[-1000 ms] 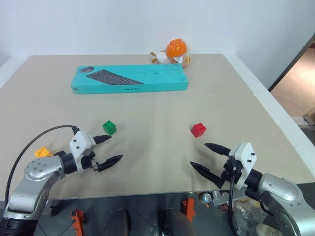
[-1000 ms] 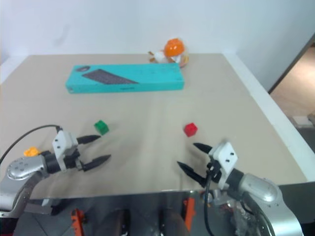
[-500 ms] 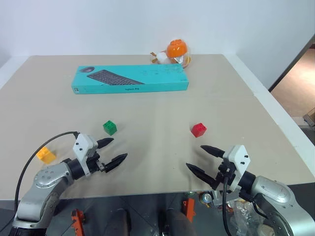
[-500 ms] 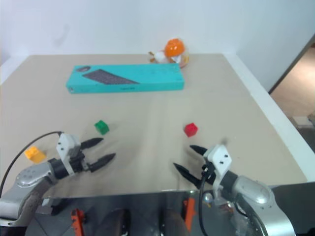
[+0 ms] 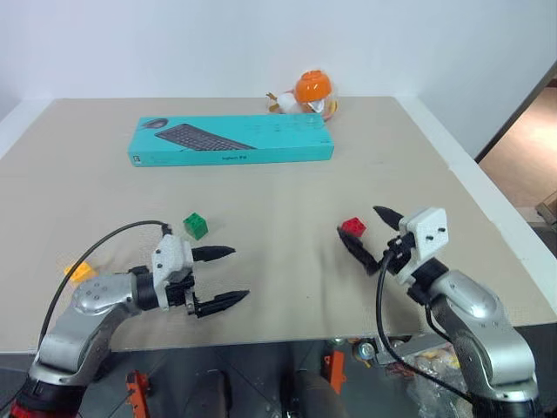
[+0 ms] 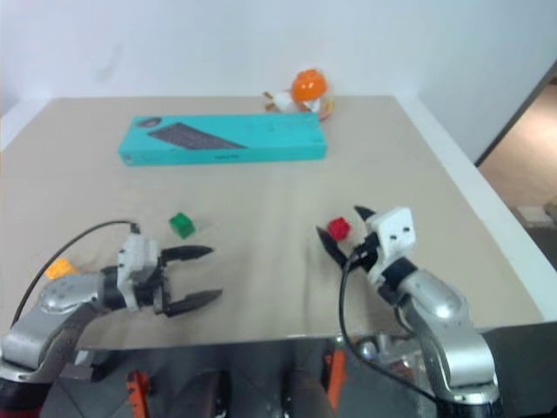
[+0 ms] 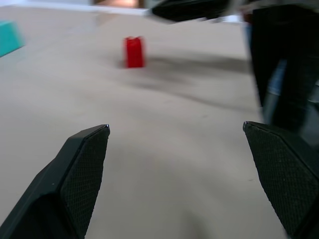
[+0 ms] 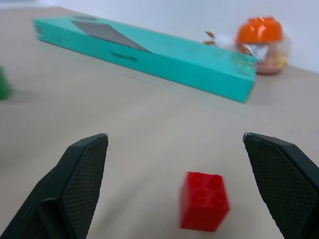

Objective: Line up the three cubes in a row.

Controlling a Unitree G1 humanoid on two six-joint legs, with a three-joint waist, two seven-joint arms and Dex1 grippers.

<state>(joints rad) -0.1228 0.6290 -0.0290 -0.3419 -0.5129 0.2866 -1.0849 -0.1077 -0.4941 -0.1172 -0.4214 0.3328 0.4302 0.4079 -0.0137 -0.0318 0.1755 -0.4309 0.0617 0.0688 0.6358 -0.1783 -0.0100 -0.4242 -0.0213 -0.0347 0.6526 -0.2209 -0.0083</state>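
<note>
On the beige table (image 5: pixel 287 174), a teal keyboard box (image 5: pixel 231 139) lies shut at about 12 o'clock, its contents hidden. Just beyond its right end, near 1 o'clock, sits an orange round toy (image 5: pixel 311 89), partly hidden behind the box edge, with details too small to make out.

The red cube (image 5: pixel 352 227) stands at about 3 o'clock from the table's middle. The right gripper (image 5: pixel 369 233) has its two black fingers spread wide, one either side of that cube, not touching it; in the right wrist view the cube (image 8: pixel 204 200) sits between the fingers.

The green cube (image 5: pixel 195 225) rests at 9 o'clock. The left gripper (image 5: pixel 228 275) hangs just nearer than it, fingers wide apart and empty.

The yellow-orange cube (image 5: pixel 78 272) lies at 8 o'clock, partly hidden behind the left arm's cable.
</note>
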